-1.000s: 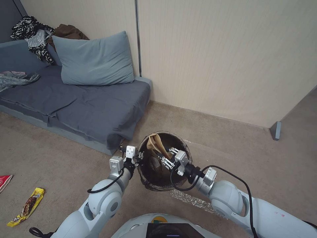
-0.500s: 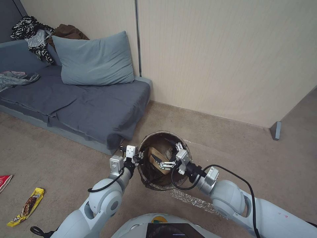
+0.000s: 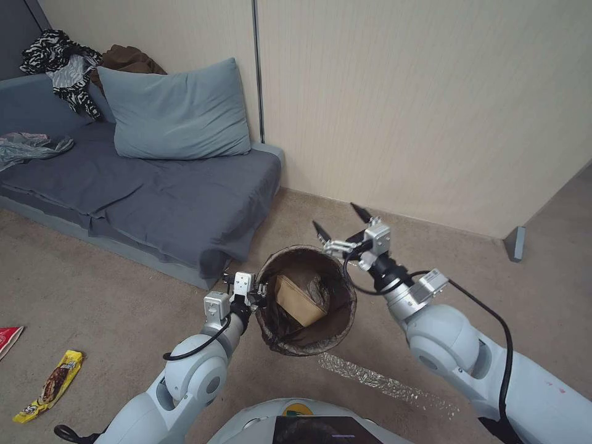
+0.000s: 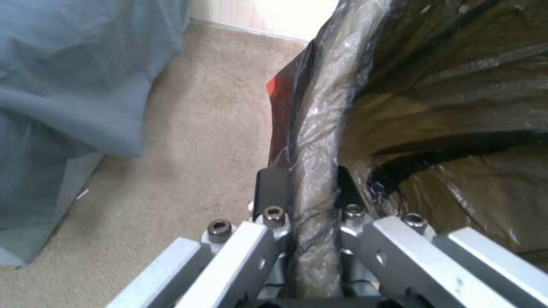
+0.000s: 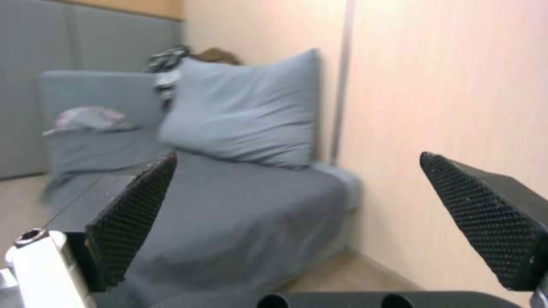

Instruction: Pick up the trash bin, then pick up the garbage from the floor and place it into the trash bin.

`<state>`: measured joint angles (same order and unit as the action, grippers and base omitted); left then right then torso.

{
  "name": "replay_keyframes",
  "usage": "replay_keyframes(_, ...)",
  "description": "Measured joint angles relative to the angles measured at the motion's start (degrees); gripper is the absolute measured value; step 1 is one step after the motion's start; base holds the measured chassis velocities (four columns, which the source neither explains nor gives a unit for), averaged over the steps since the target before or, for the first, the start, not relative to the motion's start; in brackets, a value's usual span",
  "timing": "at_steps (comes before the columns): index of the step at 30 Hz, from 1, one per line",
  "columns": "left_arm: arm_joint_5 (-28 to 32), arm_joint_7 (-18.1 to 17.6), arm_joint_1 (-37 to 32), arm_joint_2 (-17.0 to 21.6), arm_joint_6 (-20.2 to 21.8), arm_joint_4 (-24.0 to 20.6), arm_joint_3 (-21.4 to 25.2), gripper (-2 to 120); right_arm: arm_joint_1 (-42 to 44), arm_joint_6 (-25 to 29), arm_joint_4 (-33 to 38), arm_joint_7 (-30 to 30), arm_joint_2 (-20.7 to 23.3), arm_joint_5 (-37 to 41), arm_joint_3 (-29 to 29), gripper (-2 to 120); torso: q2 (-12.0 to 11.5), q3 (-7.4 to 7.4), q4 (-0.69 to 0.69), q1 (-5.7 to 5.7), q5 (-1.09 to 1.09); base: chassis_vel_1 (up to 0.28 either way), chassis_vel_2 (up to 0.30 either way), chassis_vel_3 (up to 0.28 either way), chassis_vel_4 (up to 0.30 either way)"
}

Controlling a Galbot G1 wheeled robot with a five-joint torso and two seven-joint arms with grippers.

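A grey sofa (image 3: 154,191) with a blue pillow (image 3: 176,111) stands along the wall, just beside the trash bin (image 3: 306,301). The left gripper (image 3: 259,295) is clamped on the bin's rim as it stands on the carpet. A brown paper bag (image 3: 299,300) lies inside. The right gripper (image 3: 342,225) hangs above the far rim, wide open and empty. A yellow wrapper (image 3: 49,385) lies on the floor, well apart.
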<state>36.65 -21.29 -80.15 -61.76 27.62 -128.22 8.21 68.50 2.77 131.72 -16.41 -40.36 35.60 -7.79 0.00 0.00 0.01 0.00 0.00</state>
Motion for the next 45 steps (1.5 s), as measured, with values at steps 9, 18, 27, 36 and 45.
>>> replay_keyframes(9,-0.2,0.1,-0.5,0.3,-0.2,-0.2,1.0,0,6.8,-4.1,0.1,-5.2,-6.1,-1.5,-8.8,100,0.0,0.0,-0.01,0.0,0.01,0.0,0.0,0.0,0.0)
replay_keyframes(18,-0.2,0.1,-0.8,0.2,-0.4,-0.4,1.8,0,16.1,-3.5,-2.5,-7.5,-12.3,-8.9,-15.8,100,0.0,0.0,0.01,0.0,0.0,0.0,0.0,0.0,0.0)
replay_keyframes(27,-2.3,-0.1,-1.0,0.0,-0.1,-0.4,2.1,0,23.0,0.3,-5.1,-7.2,-18.3,-17.3,-16.0,100,0.0,0.0,-0.01,0.0,0.0,0.0,0.0,0.0,0.0)
replay_keyframes(36,-3.4,-0.5,-0.9,0.2,-1.3,-0.3,2.1,0,26.1,2.7,-6.2,-6.9,-20.8,-21.2,-15.8,100,0.0,0.0,-0.01,0.0,0.0,0.0,0.0,0.0,0.0)
replay_keyframes(45,-3.2,-1.0,-1.0,0.2,-1.4,-0.3,1.9,0,26.9,3.1,-6.2,-6.9,-21.8,-22.1,-15.4,100,0.0,0.0,0.0,0.0,0.0,0.0,0.0,0.0,0.0)
